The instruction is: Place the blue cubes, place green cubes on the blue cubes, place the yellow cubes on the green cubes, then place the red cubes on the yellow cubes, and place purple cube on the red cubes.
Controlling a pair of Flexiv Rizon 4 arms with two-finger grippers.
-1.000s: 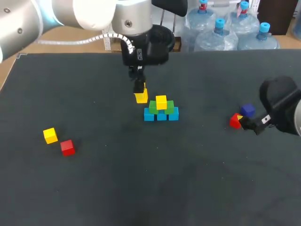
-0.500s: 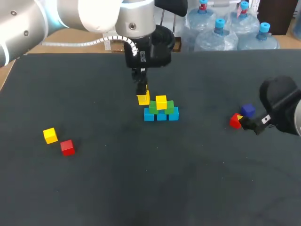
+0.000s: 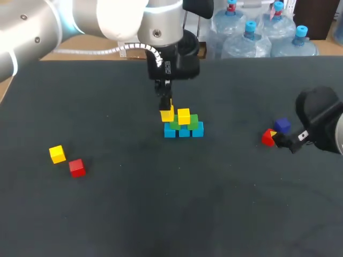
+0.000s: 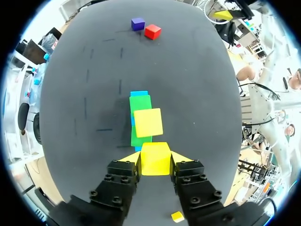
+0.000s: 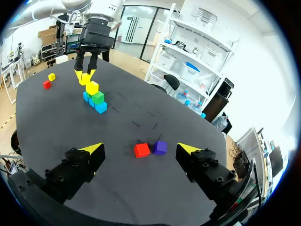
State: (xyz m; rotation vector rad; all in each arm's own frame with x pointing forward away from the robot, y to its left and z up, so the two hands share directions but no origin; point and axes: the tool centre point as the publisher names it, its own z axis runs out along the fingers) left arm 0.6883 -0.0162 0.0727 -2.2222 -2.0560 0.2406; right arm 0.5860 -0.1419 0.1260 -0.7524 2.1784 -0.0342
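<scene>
Yellow cube (image 4: pixel 155 159) pinched in left gripper (image 4: pixel 155 156), just beside top of stack (image 3: pixel 184 127); right gripper (image 5: pixel 141 149) wide open, holding nothing.

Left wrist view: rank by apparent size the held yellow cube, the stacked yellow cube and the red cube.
1. held yellow cube
2. stacked yellow cube, nearly the same
3. red cube, smallest, being farthest away
</scene>
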